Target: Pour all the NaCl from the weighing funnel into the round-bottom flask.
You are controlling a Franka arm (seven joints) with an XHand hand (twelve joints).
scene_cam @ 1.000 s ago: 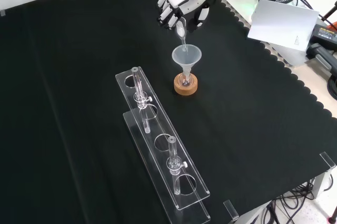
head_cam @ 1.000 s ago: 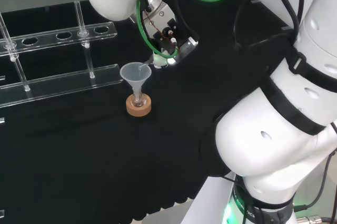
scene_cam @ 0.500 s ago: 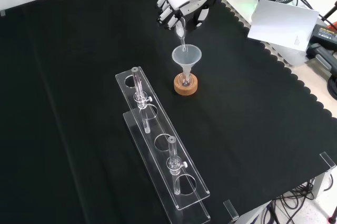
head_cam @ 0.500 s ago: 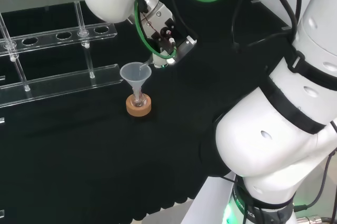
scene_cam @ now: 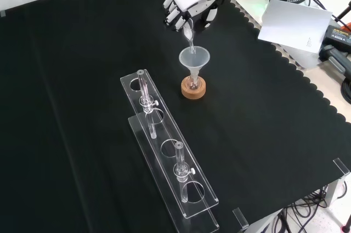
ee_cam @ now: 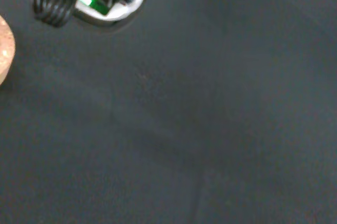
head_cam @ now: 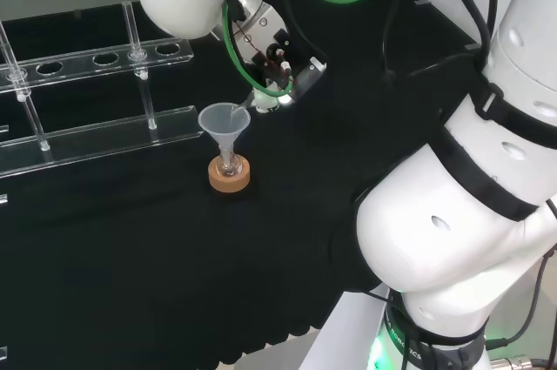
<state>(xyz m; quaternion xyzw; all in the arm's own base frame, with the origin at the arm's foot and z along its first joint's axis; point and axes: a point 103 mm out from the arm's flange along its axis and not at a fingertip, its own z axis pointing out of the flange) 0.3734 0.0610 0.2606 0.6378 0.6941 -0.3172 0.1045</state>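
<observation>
A small round-bottom flask (head_cam: 228,166) (scene_cam: 192,84) sits upright in a cork ring stand (head_cam: 229,175) (scene_cam: 193,89) (ee_cam: 4,50) on the black cloth. A clear conical funnel (head_cam: 223,124) (scene_cam: 194,60) stands in its neck. The hand (head_cam: 274,70) (scene_cam: 189,9) hovers just beside and above the funnel, its fingers curled round a small clear weighing funnel (head_cam: 244,107) (scene_cam: 189,34). The weighing funnel is tilted with its spout over the funnel's mouth. I cannot see any powder in it.
A clear plastic tube rack (head_cam: 96,100) (scene_cam: 167,153) with several round holes and upright posts stands on the cloth, left of the flask in the head view and nearer the camera in the front view. White papers (scene_cam: 293,22) lie beyond the cloth's scalloped edge.
The hand has held still with the weighing funnel, keeping it tipped over the funnel. The flask and stand have not moved.
</observation>
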